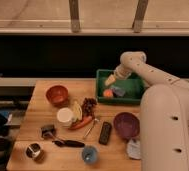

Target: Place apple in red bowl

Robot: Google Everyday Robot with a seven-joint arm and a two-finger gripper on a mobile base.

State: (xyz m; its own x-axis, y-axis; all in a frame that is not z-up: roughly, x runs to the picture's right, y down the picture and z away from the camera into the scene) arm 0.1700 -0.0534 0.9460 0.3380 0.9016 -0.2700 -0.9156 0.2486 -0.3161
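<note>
Wooden desk [30,120] carries the red bowl [57,95] well apart from the green bin [129,99], where the claw [110,80], open or closed I cannot tell, hovers just above the apple [108,93], so this looks like the reaching step, and next it must descend and grasp.

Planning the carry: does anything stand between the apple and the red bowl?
Only the left wall of the green bin, which holds the apple, with the gripper just above it. Past that wall the table toward the red bowl looks bare; the grapes lie off that line, nearer the camera.
</note>
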